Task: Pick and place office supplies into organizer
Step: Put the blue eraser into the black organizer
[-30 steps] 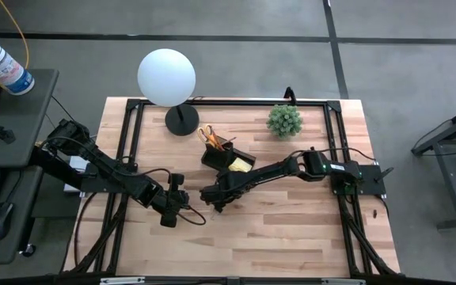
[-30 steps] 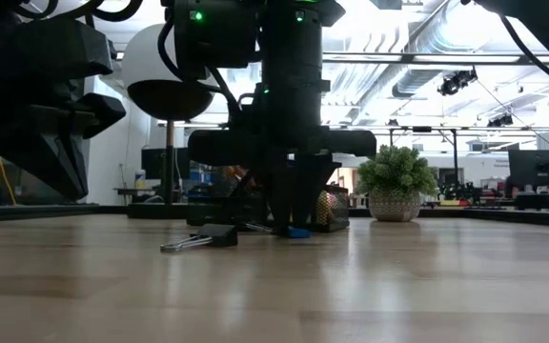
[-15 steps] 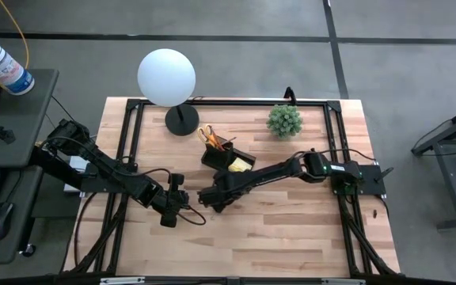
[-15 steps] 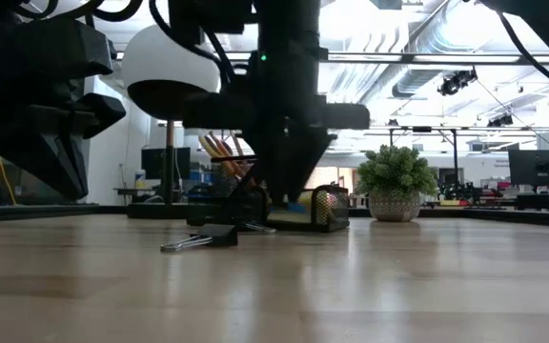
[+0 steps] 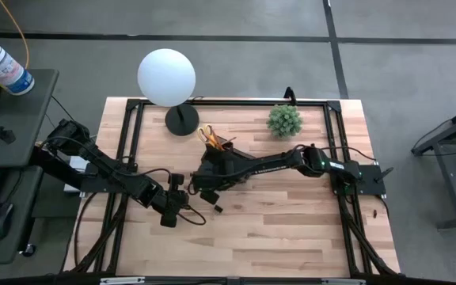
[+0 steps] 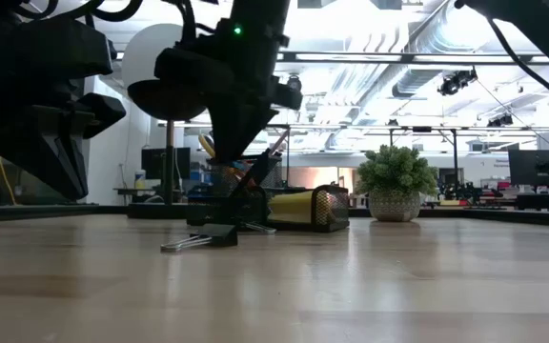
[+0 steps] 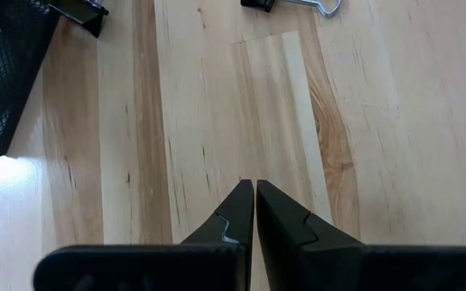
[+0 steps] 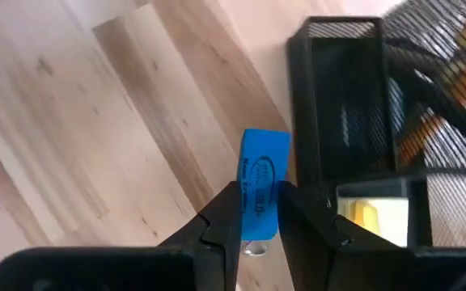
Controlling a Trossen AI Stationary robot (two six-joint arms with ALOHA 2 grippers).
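While its fingers are pinching the blue eraser (image 8: 261, 184) between them, the right gripper (image 8: 259, 212) is hanging above the table (image 5: 291, 229), just beside the black mesh organizer (image 8: 354, 113). The right wrist view is showing the eraser, which the high view is hiding under the arm. The binder clip (image 6: 201, 238) is lying near the organizer. The left gripper (image 7: 254, 206) is waiting over bare wood, fingers pressed together.

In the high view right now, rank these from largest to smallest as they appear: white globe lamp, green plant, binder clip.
1. White globe lamp
2. Green plant
3. Binder clip, a tiny dark speck on the table
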